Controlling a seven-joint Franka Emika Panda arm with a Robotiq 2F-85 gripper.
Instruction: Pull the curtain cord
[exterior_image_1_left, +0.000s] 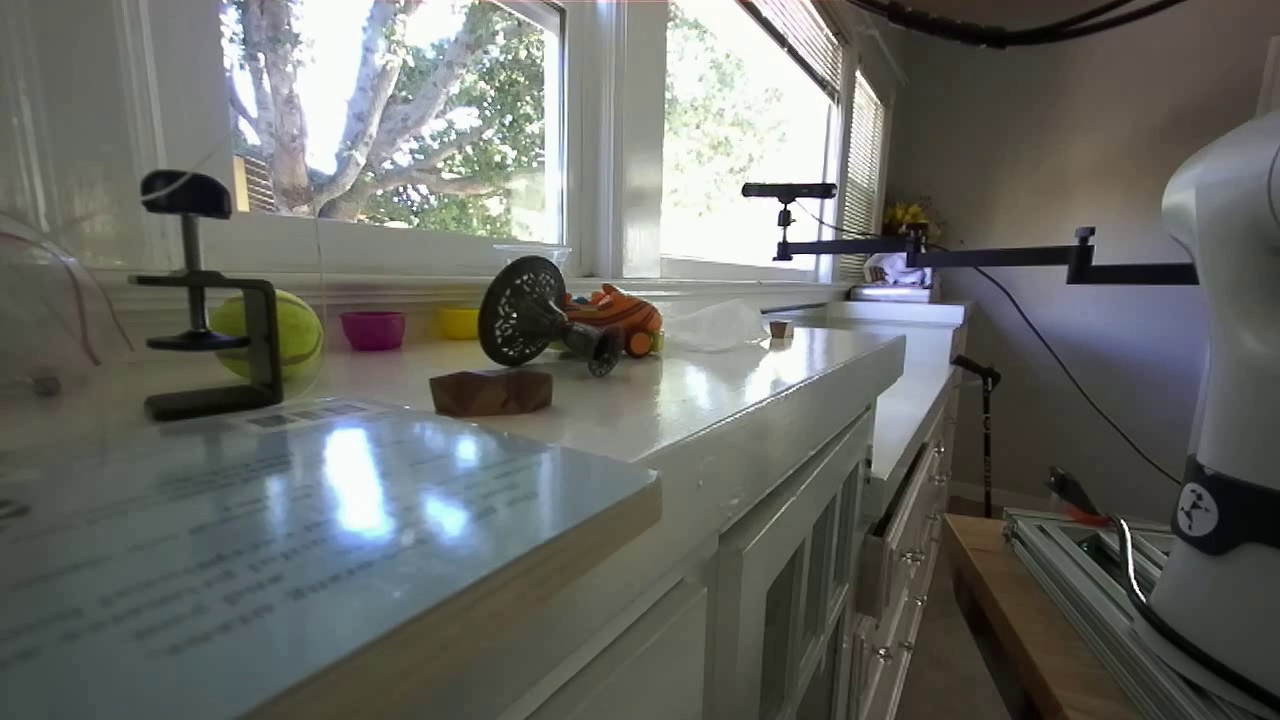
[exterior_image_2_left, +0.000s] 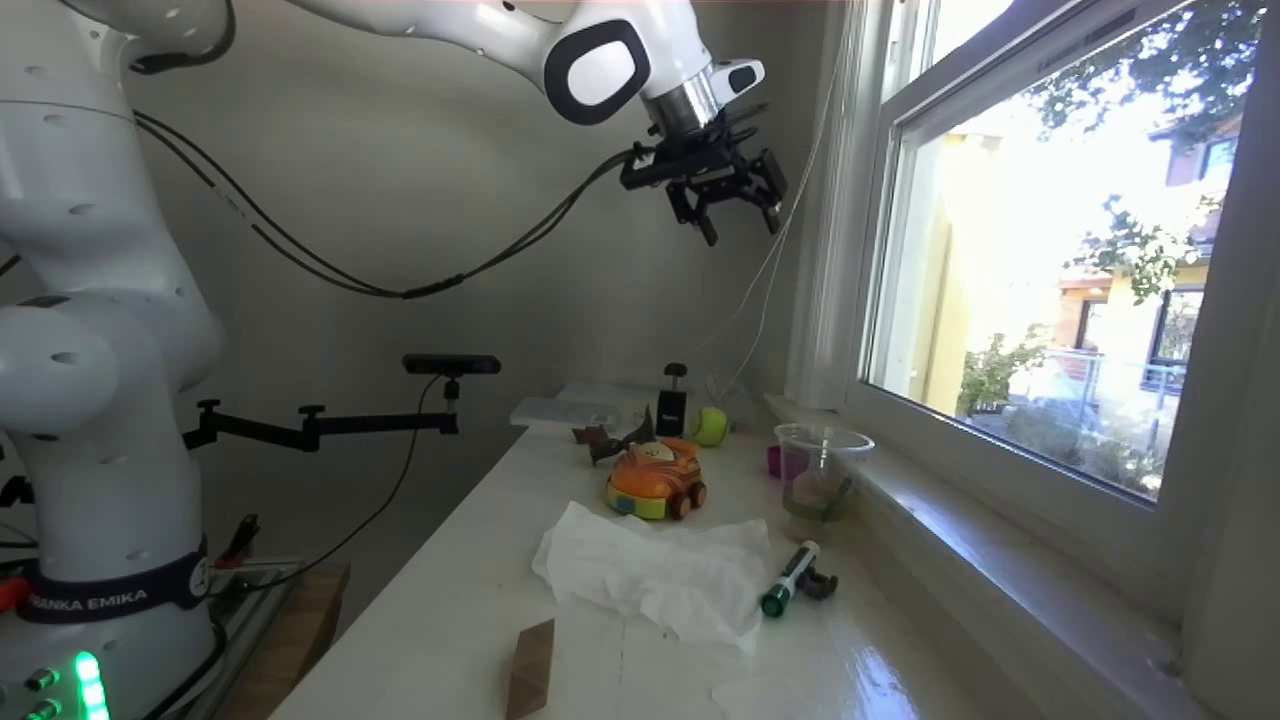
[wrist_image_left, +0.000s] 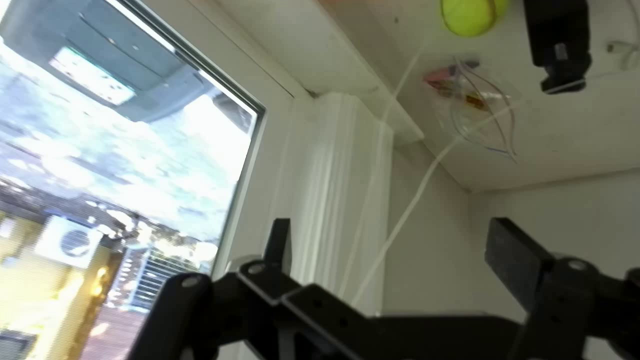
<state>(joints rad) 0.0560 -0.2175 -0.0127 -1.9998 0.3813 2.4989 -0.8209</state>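
I can read FRANKA EMIKA in pale capitals on the dark band (exterior_image_2_left: 125, 590) round the foot of the robot arm (exterior_image_2_left: 100, 230), well apart from the orange toy car (exterior_image_2_left: 650, 480); the first letter is hard to see. In an exterior view the band also shows a round white badge (exterior_image_1_left: 1197, 510). A printed board (exterior_image_1_left: 300, 560), well apart from the car too, carries rows of dark text, too blurred for me to make out. The black clamp (exterior_image_2_left: 670, 415), upright beyond the car in an exterior view, bears small pale lettering I can't read.

The hand (exterior_image_2_left: 742, 230) hangs high, well above the car, its fingers (wrist_image_left: 515, 257) pointing down and spread wide. In the wrist view the curtain cord (wrist_image_left: 416, 197), two thin white strands, shows in the gap between them, though I can't tell whether it lies within their reach or behind, or whether anything touches. In an exterior view the cord hangs beyond the car and to the right of it, passing, as seen there, just beside one fingertip.

Down on the white surface (exterior_image_2_left: 430, 640), in an exterior view, a yellow-green ball (exterior_image_2_left: 711, 427) sits beyond the car, a crumpled white sheet (exterior_image_2_left: 650, 575) lies on its near side, and a clear plastic cup (exterior_image_2_left: 825, 465) stands to its right.
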